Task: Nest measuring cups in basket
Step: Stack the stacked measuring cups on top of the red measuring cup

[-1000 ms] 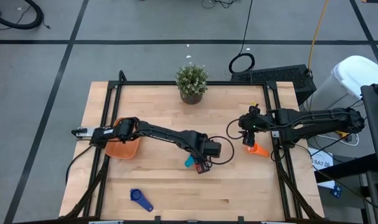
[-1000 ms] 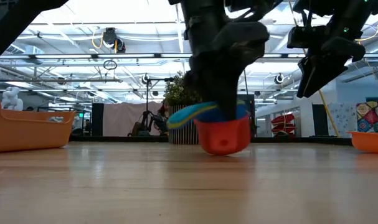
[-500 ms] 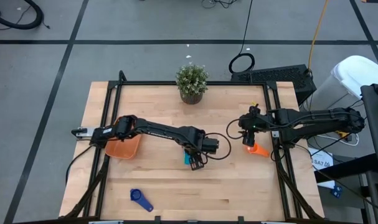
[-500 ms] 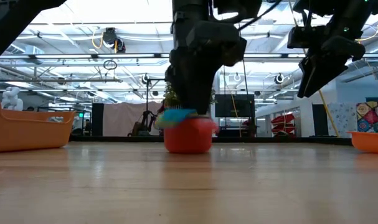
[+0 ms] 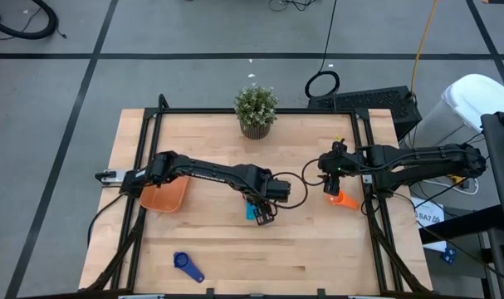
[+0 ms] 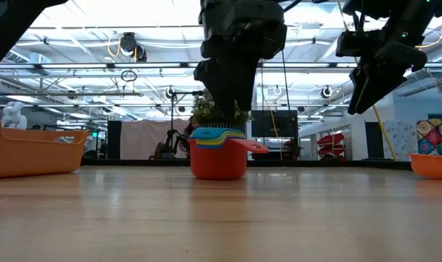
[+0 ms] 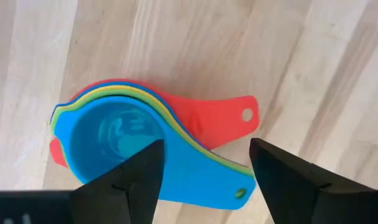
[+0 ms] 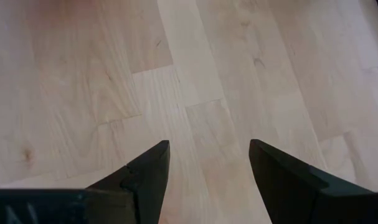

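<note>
A nested stack of measuring cups [image 6: 219, 153] stands upright on its red bottom cup on the table's middle, with light blue, yellow and green cups inside. It also shows in the high view [image 5: 252, 211] and the left wrist view [image 7: 114, 140]. My left gripper [image 7: 204, 180] is open just above the stack [image 6: 231, 102], one finger on either side of the handles. My right gripper [image 8: 204, 177] is open and empty at the table's right [image 5: 333, 176], beside an orange cup [image 5: 344, 199]. A dark blue cup [image 5: 188, 266] lies near the front edge. The orange basket [image 5: 164, 196] sits at the left.
A potted plant [image 5: 256, 110] stands at the far edge, in the middle. Black frame rails run along the table's left [image 5: 139, 166] and right [image 5: 369, 166] sides. Bare wood lies between the stack and the basket.
My left gripper has carried the tilted, lifted stack a little toward the table's left and far edges and set it down. The stack now stands upright on the table by itself, and the gripper has gone up off it.
</note>
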You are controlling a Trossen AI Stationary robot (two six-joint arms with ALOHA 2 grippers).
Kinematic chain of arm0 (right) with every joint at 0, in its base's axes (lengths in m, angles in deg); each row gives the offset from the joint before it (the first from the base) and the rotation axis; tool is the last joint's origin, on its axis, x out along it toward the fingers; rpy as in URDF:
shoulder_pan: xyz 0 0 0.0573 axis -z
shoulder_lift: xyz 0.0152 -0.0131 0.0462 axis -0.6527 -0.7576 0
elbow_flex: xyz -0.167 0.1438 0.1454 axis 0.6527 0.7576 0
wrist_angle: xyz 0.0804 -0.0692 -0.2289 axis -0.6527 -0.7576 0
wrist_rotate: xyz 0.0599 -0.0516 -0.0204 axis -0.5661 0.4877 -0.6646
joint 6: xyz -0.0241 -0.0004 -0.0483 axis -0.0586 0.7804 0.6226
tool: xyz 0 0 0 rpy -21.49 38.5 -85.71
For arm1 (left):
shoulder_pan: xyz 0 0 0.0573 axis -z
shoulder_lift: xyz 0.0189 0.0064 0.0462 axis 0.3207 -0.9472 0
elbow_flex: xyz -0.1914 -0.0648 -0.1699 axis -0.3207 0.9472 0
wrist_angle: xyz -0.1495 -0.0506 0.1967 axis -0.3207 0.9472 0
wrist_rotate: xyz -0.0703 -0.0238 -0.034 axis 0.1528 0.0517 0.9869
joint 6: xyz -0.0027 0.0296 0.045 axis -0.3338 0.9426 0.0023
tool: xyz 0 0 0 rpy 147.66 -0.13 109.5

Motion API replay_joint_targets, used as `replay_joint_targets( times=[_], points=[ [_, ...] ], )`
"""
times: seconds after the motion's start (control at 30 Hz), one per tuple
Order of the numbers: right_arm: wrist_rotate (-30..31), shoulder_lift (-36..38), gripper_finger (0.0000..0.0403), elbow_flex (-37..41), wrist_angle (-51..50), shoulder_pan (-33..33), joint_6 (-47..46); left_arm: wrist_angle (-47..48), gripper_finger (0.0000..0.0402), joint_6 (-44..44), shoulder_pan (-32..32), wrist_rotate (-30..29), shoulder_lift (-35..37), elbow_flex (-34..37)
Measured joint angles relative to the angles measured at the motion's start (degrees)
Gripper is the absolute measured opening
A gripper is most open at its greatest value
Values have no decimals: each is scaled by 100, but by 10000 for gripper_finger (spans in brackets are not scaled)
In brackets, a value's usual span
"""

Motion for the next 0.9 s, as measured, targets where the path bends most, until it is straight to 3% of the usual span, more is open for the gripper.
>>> replay_joint_targets(
  times=[0.4, 0.67, 0.9],
  points=[
    [-138, 0, 212, 0, -9, 2, 1, -1624, 239, 114, 65, -477, -165, 37],
    [-156, -2, 212, 1, -4, 0, -2, -1579, 239, 221, 155, -490, -555, 38],
    [-157, 1, 212, 2, -20, 0, -48, -946, 239, 172, 144, -514, -696, 42]
  ],
)
